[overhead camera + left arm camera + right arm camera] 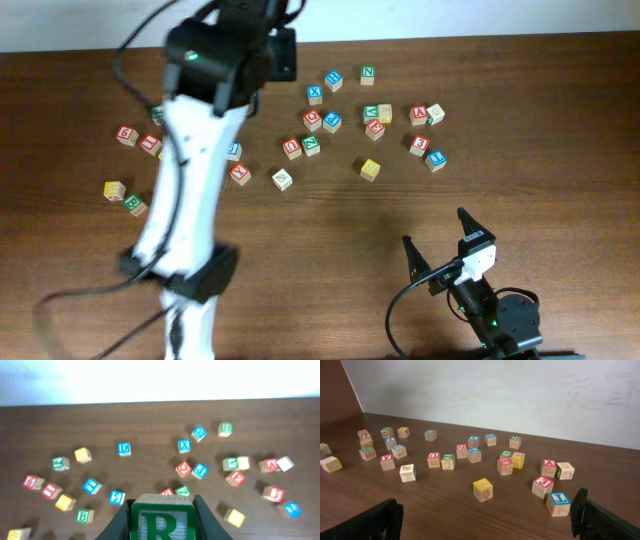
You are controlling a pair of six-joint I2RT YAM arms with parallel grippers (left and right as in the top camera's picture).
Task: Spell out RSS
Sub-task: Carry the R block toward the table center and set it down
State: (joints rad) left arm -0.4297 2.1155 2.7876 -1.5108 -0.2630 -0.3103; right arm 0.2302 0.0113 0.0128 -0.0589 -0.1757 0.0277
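Observation:
My left gripper (162,522) is shut on a wooden block with a green R (162,521) and holds it high above the table. In the overhead view the left arm (195,160) reaches up over the table's left side and hides the block. Many lettered blocks lie scattered across the far half of the table, among them a yellow block (371,169) and a red 3 block (542,486). My right gripper (440,242) is open and empty near the table's front edge, right of centre; its fingers frame the right wrist view (485,520).
A blue-topped block (559,503) lies close to my right gripper's right finger. A yellow block (483,489) stands just ahead of that gripper. Blocks cluster at the left (125,134) and the middle back (312,120). A white wall rises behind the table.

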